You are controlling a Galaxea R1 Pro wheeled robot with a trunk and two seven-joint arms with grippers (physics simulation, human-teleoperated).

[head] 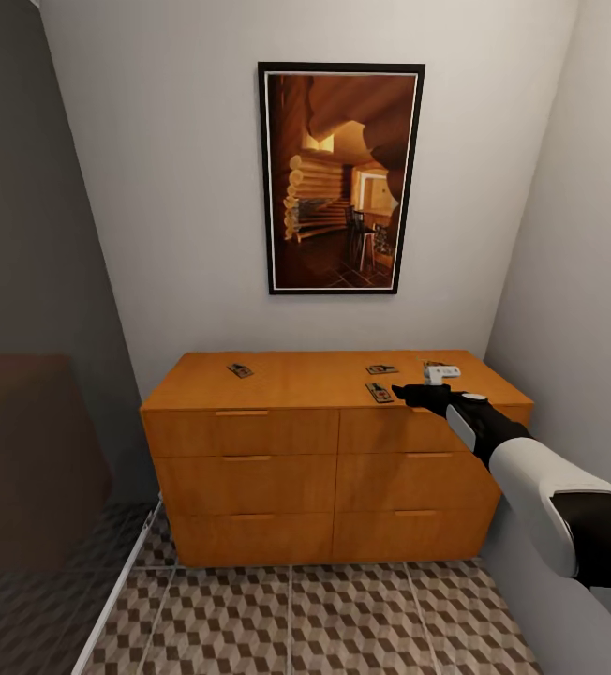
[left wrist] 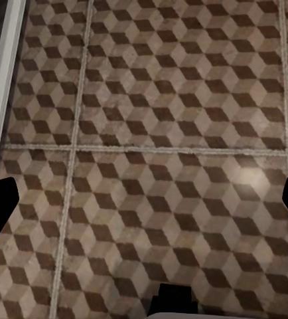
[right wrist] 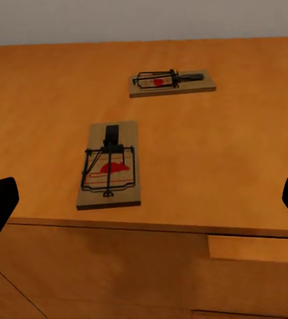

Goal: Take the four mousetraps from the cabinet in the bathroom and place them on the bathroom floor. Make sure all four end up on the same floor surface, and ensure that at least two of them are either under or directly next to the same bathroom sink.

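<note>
Right wrist view: spread jaws facing mousetrap (right wrist: 111,166) near cabinet (right wrist: 184,266) front edge.

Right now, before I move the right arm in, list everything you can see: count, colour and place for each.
mousetraps: four on the cabinet top, brown wood with dark metal; one far left, two near the right gripper, one at the right behind the gripper, partly hidden
cabinet: one, orange-brown, six drawers, against the back wall
framed picture: one, black frame, log interior, on the wall above the cabinet
bathroom floor: cube-pattern tiles, brown and beige
right gripper: black, open, at the cabinet's front edge facing the nearest trap
left gripper: black, open, over floor tiles
</note>
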